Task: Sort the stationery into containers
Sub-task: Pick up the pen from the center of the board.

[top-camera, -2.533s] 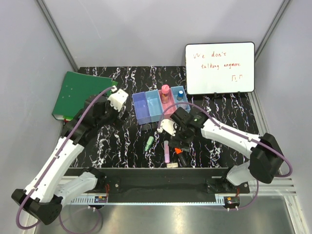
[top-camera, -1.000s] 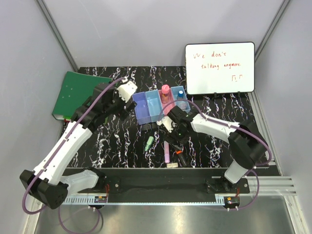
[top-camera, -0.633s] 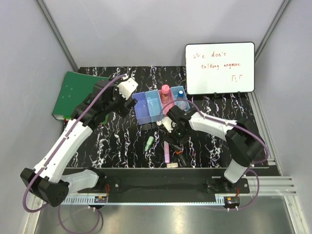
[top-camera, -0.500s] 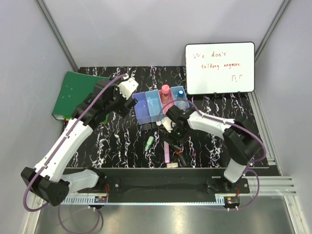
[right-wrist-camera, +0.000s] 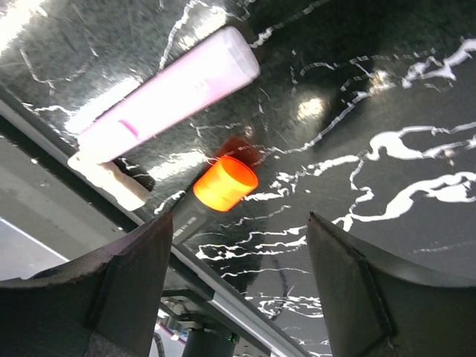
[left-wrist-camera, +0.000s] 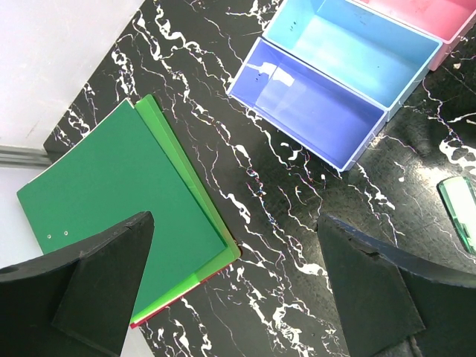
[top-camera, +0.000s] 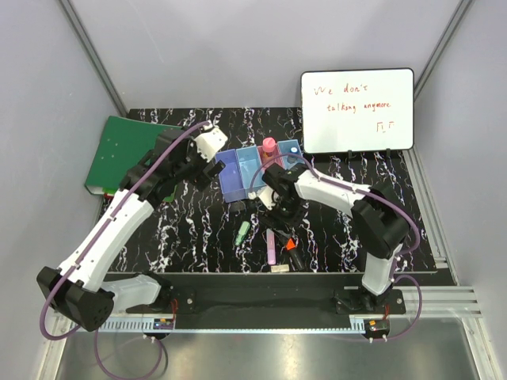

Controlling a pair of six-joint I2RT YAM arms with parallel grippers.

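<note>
Two arms, both claws carrying nothing. Far left, a flat green binder (top-camera: 131,154) is lying on the black marbled table (top-camera: 190,229). The left gripper (left-wrist-camera: 234,223) is hovering above the table between the binder and the bins, with its fingers (left-wrist-camera: 97,282) standing wide apart.

A row of four joined open-top plastic bins (top-camera: 238,178) is sitting mid-table.
- The violet-blue bin (left-wrist-camera: 312,111) is sitting at the left end and the light blue bin (left-wrist-camera: 357,48) next to it. Both are showing bare floors in the left wrist view.
- The pink bin (left-wrist-camera: 424,13) comes third and is holding the upright pink-capped tube (top-camera: 269,145).
- The last blue bin is carrying the blue-capped bottle (top-camera: 293,147), and the right arm is hiding most of it.

Loose stationery is lying on the table between the bins and the arm bases.
- The green highlighter (top-camera: 242,231) is lying leftmost.
- The pink highlighter (right-wrist-camera: 171,93) is lying to its right.
- The orange-capped black marker (right-wrist-camera: 223,184) is lying just beside the pink one.
- The small beige eraser (top-camera: 280,268) is lying nearest the table's front edge.

The right gripper (right-wrist-camera: 239,219) is hanging over the marker, jaws apart, with the orange cap showing between them just beyond the tips. It isn't clamping the marker, and I can't tell if it's touching.

A white whiteboard with red writing (top-camera: 358,109) is standing at the back right.
</note>
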